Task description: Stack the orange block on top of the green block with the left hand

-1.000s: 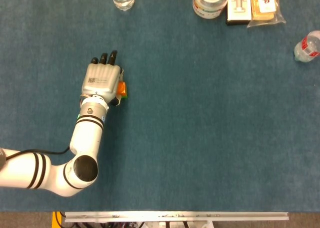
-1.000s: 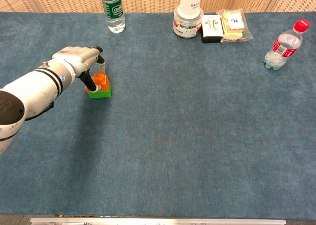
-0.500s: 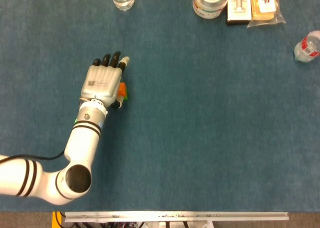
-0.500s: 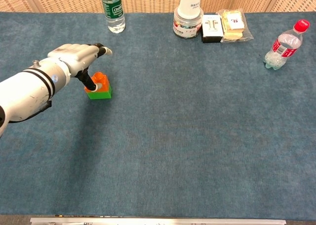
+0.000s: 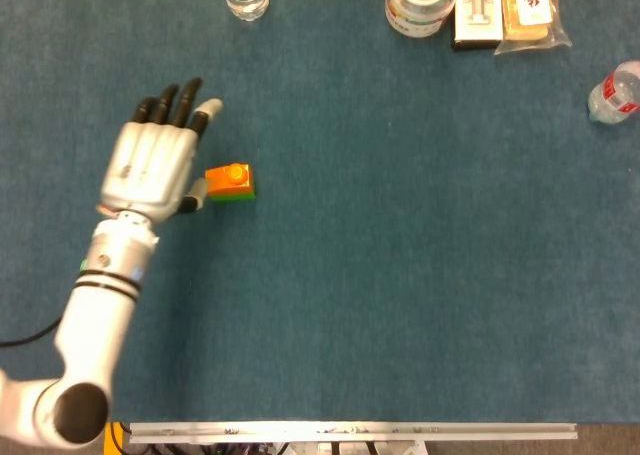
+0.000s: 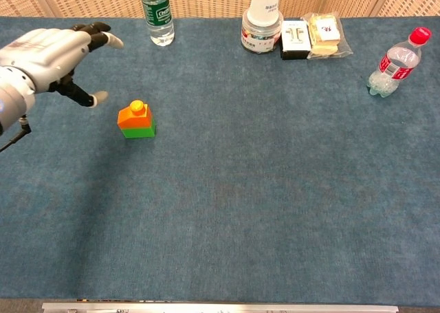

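On the blue table [image 6: 240, 210] the orange block [image 6: 135, 115] is seen stacked on the green block [image 6: 140, 130], just beside which the left hand [image 5: 152, 163] is held clear with fingers [image 5: 186, 100] spread and released, while a green-labelled bottle [image 6: 156, 12] is set far behind

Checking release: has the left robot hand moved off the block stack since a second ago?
Yes. The left robot hand has pulled left, away from the small orange plastic block atop the green plastic block, fingers spread.
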Robot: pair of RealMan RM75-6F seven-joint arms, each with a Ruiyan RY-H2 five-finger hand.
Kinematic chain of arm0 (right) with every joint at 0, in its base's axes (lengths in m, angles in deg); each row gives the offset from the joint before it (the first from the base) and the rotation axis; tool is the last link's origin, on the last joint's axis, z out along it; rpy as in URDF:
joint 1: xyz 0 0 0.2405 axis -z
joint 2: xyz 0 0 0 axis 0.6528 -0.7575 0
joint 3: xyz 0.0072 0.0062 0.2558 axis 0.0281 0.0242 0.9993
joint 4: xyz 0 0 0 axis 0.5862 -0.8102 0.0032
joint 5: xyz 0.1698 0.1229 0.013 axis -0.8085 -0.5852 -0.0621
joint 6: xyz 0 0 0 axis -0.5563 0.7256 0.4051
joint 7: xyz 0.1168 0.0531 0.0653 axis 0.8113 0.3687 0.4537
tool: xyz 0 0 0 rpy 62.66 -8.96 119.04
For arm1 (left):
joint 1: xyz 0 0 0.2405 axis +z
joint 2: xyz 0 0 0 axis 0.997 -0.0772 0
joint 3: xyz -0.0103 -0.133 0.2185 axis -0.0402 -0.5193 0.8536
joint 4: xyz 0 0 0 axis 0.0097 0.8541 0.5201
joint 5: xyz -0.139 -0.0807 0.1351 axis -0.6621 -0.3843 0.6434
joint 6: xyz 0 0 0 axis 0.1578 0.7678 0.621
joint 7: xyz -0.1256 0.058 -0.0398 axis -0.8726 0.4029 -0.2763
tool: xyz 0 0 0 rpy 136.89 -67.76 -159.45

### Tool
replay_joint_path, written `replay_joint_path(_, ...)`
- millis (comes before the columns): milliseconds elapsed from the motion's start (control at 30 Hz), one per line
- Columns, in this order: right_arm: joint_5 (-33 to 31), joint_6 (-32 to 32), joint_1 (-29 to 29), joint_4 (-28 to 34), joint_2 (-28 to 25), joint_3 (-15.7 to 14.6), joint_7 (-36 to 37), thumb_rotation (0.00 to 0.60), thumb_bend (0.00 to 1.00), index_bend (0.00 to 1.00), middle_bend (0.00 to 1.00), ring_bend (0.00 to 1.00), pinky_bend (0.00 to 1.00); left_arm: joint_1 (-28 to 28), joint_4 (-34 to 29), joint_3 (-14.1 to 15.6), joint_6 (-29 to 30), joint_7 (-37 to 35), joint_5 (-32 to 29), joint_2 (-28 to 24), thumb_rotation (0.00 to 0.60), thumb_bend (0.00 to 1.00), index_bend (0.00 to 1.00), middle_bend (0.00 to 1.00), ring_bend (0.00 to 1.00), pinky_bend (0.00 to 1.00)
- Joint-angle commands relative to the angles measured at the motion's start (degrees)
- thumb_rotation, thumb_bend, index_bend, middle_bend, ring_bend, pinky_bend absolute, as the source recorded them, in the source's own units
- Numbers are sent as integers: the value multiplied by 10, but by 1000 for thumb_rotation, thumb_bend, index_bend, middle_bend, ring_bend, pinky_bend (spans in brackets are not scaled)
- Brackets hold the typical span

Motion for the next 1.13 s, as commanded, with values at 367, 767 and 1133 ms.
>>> replay_joint_path(367,-10,-8,-4,-2,9,0,-22,600,77,288,223,97,312,183,149,139,43,-285,350,-97,600,330,229,0,0,113)
replay_joint_path(767,-14,-14,-6,-3,14,-2,-34,600,77,288,223,97,312,294,259,156,121,-369,467,-89,600,330,280,0,0,113)
replay_joint_path(1133,-25,-26,-10,-8,17,-2,-37,600,77,288,223,97,312,327,281,112,117,-364,465,-85,600,330,301,0,0,113)
